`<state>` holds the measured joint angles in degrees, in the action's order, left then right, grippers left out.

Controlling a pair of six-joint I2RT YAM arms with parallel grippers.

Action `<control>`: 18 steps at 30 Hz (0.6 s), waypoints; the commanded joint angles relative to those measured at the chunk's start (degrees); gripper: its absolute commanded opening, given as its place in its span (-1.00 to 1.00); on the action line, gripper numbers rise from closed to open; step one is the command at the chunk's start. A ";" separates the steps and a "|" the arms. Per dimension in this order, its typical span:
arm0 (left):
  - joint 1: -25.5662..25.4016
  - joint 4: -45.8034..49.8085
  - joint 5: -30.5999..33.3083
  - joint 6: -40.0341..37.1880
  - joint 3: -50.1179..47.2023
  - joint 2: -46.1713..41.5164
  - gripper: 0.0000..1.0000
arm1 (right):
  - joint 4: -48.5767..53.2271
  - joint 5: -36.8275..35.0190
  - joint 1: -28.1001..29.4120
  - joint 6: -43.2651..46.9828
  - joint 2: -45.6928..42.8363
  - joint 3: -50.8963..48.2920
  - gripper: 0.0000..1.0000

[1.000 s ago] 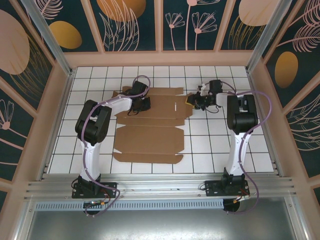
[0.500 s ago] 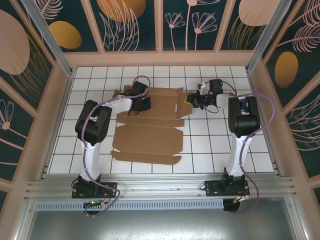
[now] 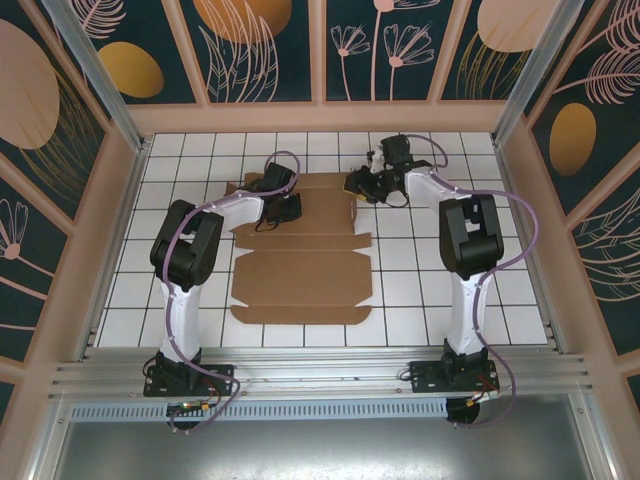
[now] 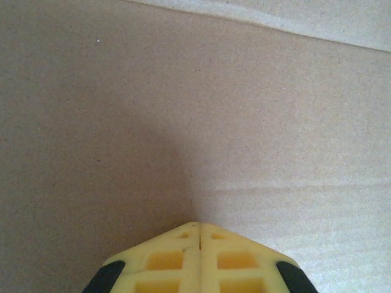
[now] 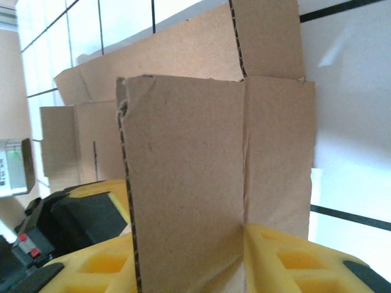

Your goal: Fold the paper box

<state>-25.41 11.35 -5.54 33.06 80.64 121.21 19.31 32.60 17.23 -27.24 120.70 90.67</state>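
The paper box (image 3: 300,275) lies mostly flat on the white tiled table as a brown cardboard sheet with creases and flaps. My left gripper (image 3: 288,208) is shut, its tip (image 4: 200,224) pressed down on the bare cardboard (image 4: 183,110) of the far left panel. My right gripper (image 3: 358,185) is at the box's far right corner. In the right wrist view a raised, creased flap (image 5: 183,165) stands between its fingers (image 5: 275,256). The jaws stand apart around it, and the right finger touches the crease.
The table (image 3: 420,290) is walled by a tan frame (image 3: 320,118) with dark patterned panels. Bare tiles lie right of and in front of the box. The left arm (image 3: 185,250) runs along the box's left edge.
My right gripper has swung left and farther back, from beside the box's right edge to its far right flap, and its jaws have widened. The cardboard shifted slightly. The left gripper stayed put.
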 commanded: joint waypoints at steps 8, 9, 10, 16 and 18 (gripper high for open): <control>0.01 1.83 -0.27 0.52 -1.30 -1.13 -1.00 | 7.98 -9.90 2.16 1.61 2.41 5.65 -0.06; 0.02 1.92 -0.09 0.43 -1.37 -1.24 -1.00 | 8.28 -10.82 1.89 1.82 1.96 5.57 -0.05; 0.06 2.00 0.06 0.35 -1.36 -1.41 -1.00 | 8.02 -11.49 1.42 1.80 1.15 5.13 -0.04; 0.07 2.01 -0.14 0.51 -1.28 -1.76 -1.00 | 1.43 -6.79 -4.27 0.88 -4.66 -3.12 0.05; 0.01 1.52 -1.06 0.92 -1.49 -1.81 -1.00 | 0.54 -8.76 -5.89 1.73 -7.02 -5.14 0.07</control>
<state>-25.41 11.31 -5.58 33.26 80.18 120.88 22.35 24.40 13.67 -26.65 118.65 87.88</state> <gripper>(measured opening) 0.051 0.532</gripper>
